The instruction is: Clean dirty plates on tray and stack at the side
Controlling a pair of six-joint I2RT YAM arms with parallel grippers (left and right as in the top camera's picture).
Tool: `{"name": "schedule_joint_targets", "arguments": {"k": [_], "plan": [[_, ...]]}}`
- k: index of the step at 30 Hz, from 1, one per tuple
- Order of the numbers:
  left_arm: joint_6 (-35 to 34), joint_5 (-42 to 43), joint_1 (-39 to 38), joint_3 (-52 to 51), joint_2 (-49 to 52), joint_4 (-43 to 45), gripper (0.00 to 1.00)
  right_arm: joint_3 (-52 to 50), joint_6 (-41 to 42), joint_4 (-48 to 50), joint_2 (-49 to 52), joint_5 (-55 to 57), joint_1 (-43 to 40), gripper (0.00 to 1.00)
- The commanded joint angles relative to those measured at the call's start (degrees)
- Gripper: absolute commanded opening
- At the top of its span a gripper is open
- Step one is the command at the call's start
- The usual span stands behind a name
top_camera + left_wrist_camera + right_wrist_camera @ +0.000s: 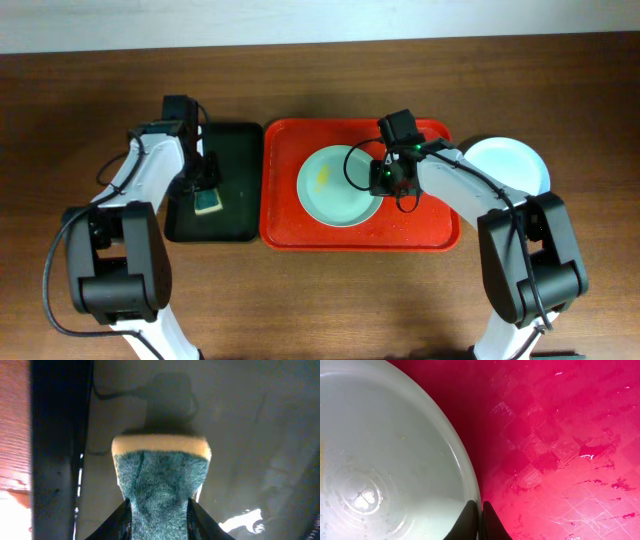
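Seen from overhead, the large red rectangular plastic tray (285, 215) lay at the middle of the brown wooden table (80, 80). A pale mint green round plate (330, 200) sat inside it, toward the tray's 9 o'clock end, with a small yellow smear (323, 177) at about the plate's 10 o'clock. The right gripper (384, 180) met that plate's rim at 3 o'clock. A pale blue round plate (510, 160) lay on the table off the tray's 2 o'clock corner. Just beside the red tray's 9 o'clock side was a small black rectangular tray (235, 150), where the left gripper (207, 195) stood over a yellow foam sponge (209, 204).

In the left wrist view, the black fingers (122, 520) were pressed against both sides of the sponge's green scouring face, gripping it above the black tray.

In the right wrist view, the fingers (470, 522) were drawn almost together at 6 o'clock, pinching the mint plate's rim, with wet red tray floor from 12 to 5 o'clock.
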Motion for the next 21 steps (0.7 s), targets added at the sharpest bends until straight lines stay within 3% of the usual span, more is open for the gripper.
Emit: {"name": "schedule_joint_targets", "arguments": {"k": [1, 5, 7, 14, 21], "plan": [[0.4, -0.5, 0.2, -3.7, 0.6, 3.1, 0.31, -0.8, 0.5, -0.3, 0.4, 2.0, 0.3, 0.04], [0.4, -0.4, 0.2, -5.9, 0.6, 4.9, 0.2, -0.8, 0.5, -0.3, 0.4, 2.0, 0.3, 0.04], [0.4, -0.3, 0.2, -6.2, 0.6, 4.9, 0.01, -0.8, 0.5, -0.3, 0.4, 2.0, 0.3, 0.04], [0.5, 5.0, 0.3, -1.8, -1.2, 2.7, 0.0, -0.8, 0.5, -0.3, 0.4, 2.0, 0.3, 0.04], [0.5, 4.5, 0.3, 0.2, -14.8, 2.7, 0.0, -0.8, 0.5, -0.4, 0.4, 2.0, 0.3, 0.04]]}}
